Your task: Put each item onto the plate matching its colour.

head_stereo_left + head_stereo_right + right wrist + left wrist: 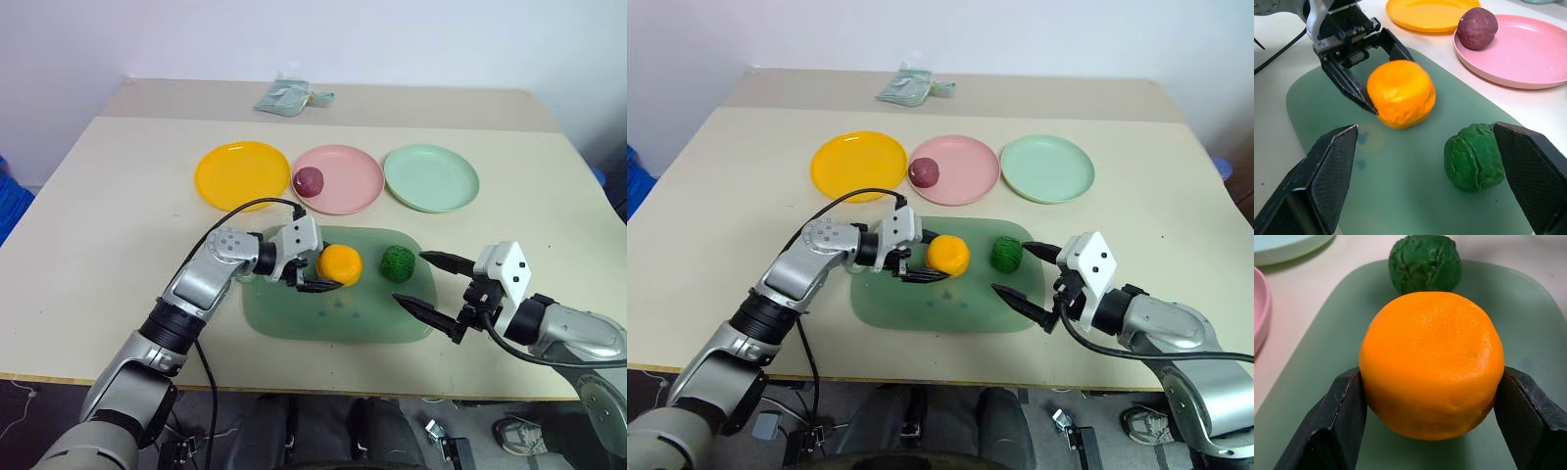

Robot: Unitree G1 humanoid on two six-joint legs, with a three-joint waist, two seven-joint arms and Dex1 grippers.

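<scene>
- Nearest the robot, the right gripper (427, 282) hovers over the near right corner of the green tray (294, 318), its black wedge-shaped fingers (1327, 176) spread wide and empty on either side of the green ball (398, 262), apparently lined up for a later pick.
- On the tray, the left gripper (318, 274) reaches in from the side with its textured fingers (1334, 428) pressed against both flanks of the orange ball (339, 264), a smooth, slightly flattened sphere, seemingly gripped for lifting.
- The green ball, crinkled and yarn-like, rests on the translucent, rounded-rectangle tray just beside the orange one.
- Farther back on the pale tabletop (98, 196), three shallow glossy plates stand in a row: the yellow-orange plate (242, 174) and the mint plate (431, 177) are bare, while the pink plate (343, 179) carries the matte maroon ball (309, 180) at its left edge.
</scene>
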